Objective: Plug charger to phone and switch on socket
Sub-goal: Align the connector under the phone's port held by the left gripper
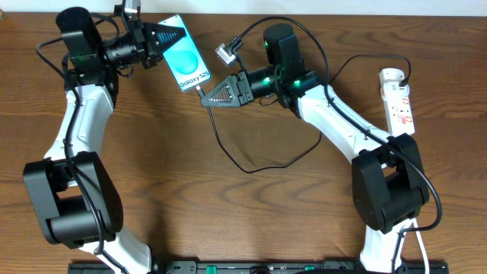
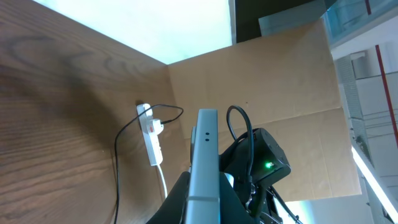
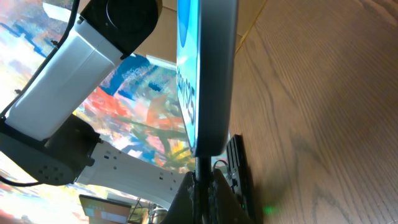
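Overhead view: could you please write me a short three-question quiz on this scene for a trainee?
1. True or false: the left gripper is shut on the phone.
2. Which holds the charger by its plug? A: left gripper. B: right gripper. C: neither.
3. Fill in: the power strip lies on the robot's ___ side.
Key: 1 true; 2 B; 3 right.

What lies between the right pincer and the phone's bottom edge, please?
Only the charger, its black plug tip gripped by the right pincer and reaching the phone; the overhead view shows it best.
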Action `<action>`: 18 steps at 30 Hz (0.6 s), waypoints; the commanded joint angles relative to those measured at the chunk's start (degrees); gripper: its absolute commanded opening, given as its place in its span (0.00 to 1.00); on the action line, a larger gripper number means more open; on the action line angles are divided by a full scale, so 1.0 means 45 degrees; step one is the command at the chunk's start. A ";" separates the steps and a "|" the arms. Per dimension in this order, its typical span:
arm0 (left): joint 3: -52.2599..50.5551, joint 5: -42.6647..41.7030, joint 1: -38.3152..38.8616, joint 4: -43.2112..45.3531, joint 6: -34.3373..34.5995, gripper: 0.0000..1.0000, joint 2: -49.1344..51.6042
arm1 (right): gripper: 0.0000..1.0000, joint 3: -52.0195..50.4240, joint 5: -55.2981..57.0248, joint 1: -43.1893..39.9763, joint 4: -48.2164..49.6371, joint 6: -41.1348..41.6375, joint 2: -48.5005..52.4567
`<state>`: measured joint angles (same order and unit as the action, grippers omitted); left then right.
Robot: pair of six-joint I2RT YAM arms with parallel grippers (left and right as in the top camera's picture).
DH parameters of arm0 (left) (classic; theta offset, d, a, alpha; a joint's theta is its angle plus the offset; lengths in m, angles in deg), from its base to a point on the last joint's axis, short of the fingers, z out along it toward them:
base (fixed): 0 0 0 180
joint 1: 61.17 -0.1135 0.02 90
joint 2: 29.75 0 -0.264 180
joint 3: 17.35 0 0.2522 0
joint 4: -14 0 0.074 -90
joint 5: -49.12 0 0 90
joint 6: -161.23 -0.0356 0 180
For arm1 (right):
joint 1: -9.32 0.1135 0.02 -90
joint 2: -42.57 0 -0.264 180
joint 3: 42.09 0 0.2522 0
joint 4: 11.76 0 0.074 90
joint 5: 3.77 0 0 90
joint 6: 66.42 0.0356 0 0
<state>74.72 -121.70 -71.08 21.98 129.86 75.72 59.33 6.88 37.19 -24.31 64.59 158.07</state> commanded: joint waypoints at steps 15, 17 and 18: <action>0.0146 -0.0505 -0.0005 0.0160 -0.0340 0.07 -0.0078 | 0.01 -0.0034 -0.0301 0.0063 0.0262 0.0073 -0.0015; 0.0146 -0.0573 0.0000 0.0155 -0.0350 0.07 -0.0078 | 0.01 -0.0034 -0.0301 0.0063 0.0267 0.0073 -0.0015; 0.0146 -0.0573 0.0000 0.0155 -0.0350 0.07 -0.0078 | 0.01 -0.0034 -0.0301 0.0063 0.0267 0.0073 -0.0015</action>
<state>74.72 -122.02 -71.08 22.00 129.38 75.72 59.33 6.44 37.19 -23.26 64.61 158.07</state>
